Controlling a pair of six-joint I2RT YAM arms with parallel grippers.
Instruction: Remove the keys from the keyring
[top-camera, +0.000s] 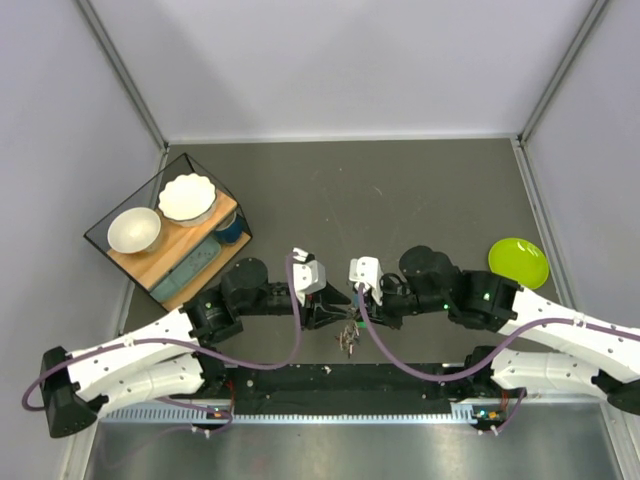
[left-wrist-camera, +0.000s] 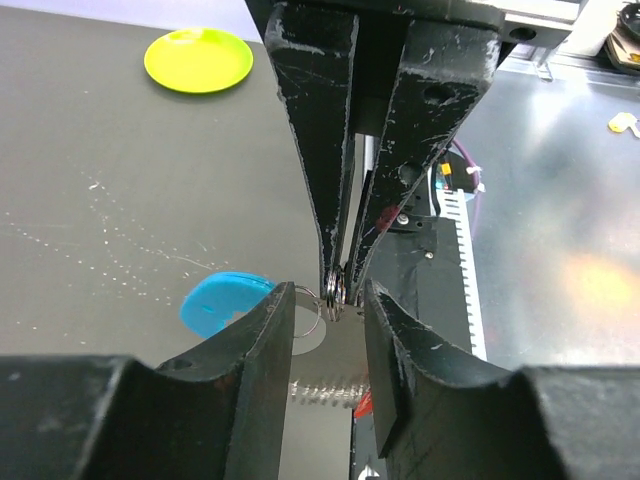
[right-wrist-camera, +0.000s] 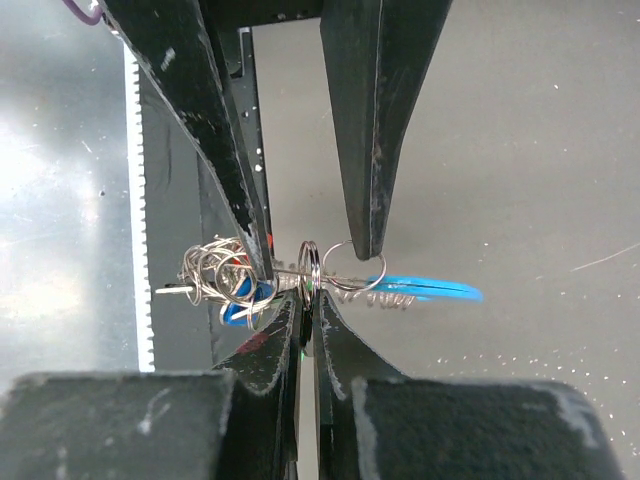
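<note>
Overhead, far left: a black-framed crate (top-camera: 100, 232) stood on the table, with two white bowls (top-camera: 134, 230) on a wooden shelf inside. Next came the left gripper (left-wrist-camera: 330, 305), pointed toward centre. Its jaws stood parted, straddling the keyring (right-wrist-camera: 308, 268) without clamping it. Between the two arms the keys (top-camera: 348, 338) sat in a small bunch close to the near edge; could not tell whether they touched the surface. The right gripper (right-wrist-camera: 306, 302) faced in from the right, jaws pinched tight on the keyring's wire. A lime-green plate (top-camera: 518, 262) lay far right, well apart from the work.

The overhead view gave the keys only as a dim tangle, the ring itself not discernible. The left wrist view showed a blue key head (left-wrist-camera: 225, 300) just beside the pinch. Only the right wrist view showed a knot of smaller wire rings (right-wrist-camera: 215, 278) on the ring's near side, with blue and red bits among them.

Surface: a dark grey mat (top-camera: 420, 190), scuffed with pale specks. A brushed metal strip (top-camera: 350, 450) ran along the near edge. Pale grey walls (top-camera: 330, 60) closed three sides.
</note>
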